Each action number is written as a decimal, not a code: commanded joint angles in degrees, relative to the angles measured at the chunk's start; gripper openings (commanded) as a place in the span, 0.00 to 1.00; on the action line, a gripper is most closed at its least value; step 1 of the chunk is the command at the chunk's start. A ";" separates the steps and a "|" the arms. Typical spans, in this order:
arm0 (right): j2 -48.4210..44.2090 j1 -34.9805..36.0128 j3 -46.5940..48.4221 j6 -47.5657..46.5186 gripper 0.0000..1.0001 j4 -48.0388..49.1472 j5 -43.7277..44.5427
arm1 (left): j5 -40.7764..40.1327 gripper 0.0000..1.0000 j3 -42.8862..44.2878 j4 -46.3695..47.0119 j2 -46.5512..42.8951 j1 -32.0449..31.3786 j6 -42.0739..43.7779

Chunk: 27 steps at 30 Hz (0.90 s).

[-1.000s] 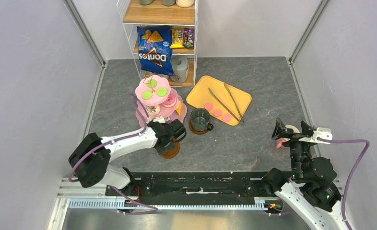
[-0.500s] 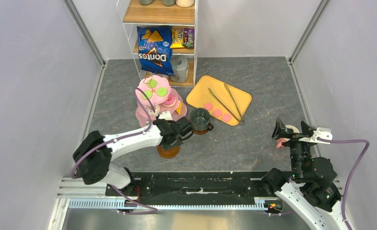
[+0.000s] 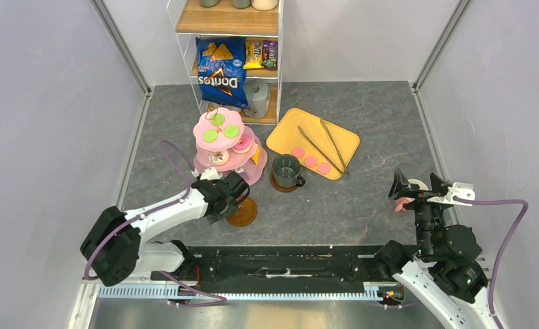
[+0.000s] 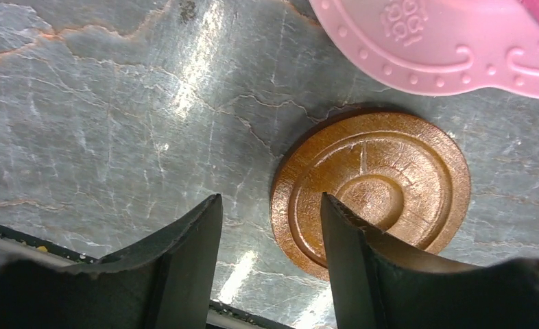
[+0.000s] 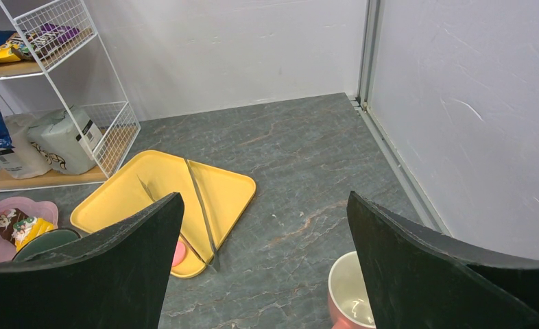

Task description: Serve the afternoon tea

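The pink three-tier stand [image 3: 220, 137] holds green macarons, a donut and cake slices. An empty brown saucer [image 3: 243, 214] lies in front of it. My left gripper [image 3: 237, 197] hovers open just left of that saucer [image 4: 383, 185], its right finger [image 4: 349, 260] over the saucer's edge, nothing between the jaws. The dark-green mug [image 3: 286, 168] stands on the second saucer. Pink macarons [image 3: 311, 161] lie in the yellow tray [image 3: 287, 133]. My right gripper [image 3: 405, 194] is wide open above the pink mug [image 5: 352, 298].
Metal tongs [image 3: 321, 145] lie across the yellow tray. A white wire shelf [image 3: 184, 55] at the back carries a blue Doritos bag [image 3: 221, 72], snacks and a jar. Grey walls close in both sides; the right wall stands close to the pink mug.
My left gripper has opened and drawn back to the left after a swing toward the green mug. The brown saucer stays on the table. The right arm has not moved.
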 commanded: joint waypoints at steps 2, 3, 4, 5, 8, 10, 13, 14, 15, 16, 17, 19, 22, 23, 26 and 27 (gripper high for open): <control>-0.58 0.26 0.73 -0.07 0.97 0.34 -0.79 | 3.49 0.59 -1.64 7.79 -0.69 0.83 5.31; -0.54 0.26 0.73 -0.07 0.97 0.39 -0.86 | 4.51 0.58 -1.68 8.57 -0.26 0.83 5.57; -0.51 0.30 0.73 -0.07 0.97 0.35 -0.86 | 5.36 0.56 -1.75 9.30 0.33 0.83 5.69; -0.55 0.22 0.73 -0.15 0.97 0.32 -0.81 | 6.25 0.54 -1.63 9.94 1.00 0.83 6.04; -0.54 0.26 0.69 -0.15 0.97 0.37 -0.83 | 8.40 0.50 -1.37 11.00 2.95 0.75 5.79; -0.56 0.23 0.73 -0.15 0.97 0.32 -0.83 | 9.11 0.46 -1.35 11.69 3.71 0.42 5.00; -0.57 0.26 0.73 -0.16 0.97 0.34 -0.80 | 9.29 0.43 -1.27 12.52 3.81 -0.45 3.45; -0.57 0.22 0.73 -0.20 0.97 0.35 -0.81 | 9.41 0.43 -1.09 12.94 3.83 -0.63 2.86; -0.55 0.26 0.73 -0.15 0.97 0.38 -0.81 | 9.70 0.42 -1.11 13.76 3.86 -0.82 2.51; -0.52 0.26 0.73 -0.15 0.97 0.34 -0.84 | 9.90 0.41 -0.90 14.36 4.09 -1.08 2.23; -0.53 0.22 0.74 -0.20 0.97 0.37 -0.81 | 10.23 0.41 -0.59 14.86 4.62 -1.46 2.04; -0.60 0.26 0.75 -0.15 0.97 0.32 -0.83 | 10.19 0.40 0.58 15.02 5.99 -2.31 2.12; -0.57 0.25 0.74 -0.15 0.97 0.39 -0.79 | 9.88 0.40 1.89 14.62 8.08 -3.33 1.70; -0.53 0.20 0.73 -0.15 0.97 0.35 -0.84 | 9.76 0.40 2.18 14.62 8.44 -3.50 1.27; -0.58 0.25 0.73 -0.15 0.97 0.33 -0.84 | 9.09 0.39 2.85 14.62 9.26 -3.83 0.34; -0.52 0.26 0.74 -0.15 0.97 0.33 -0.79 | 9.02 0.38 3.03 14.67 9.51 -3.83 0.28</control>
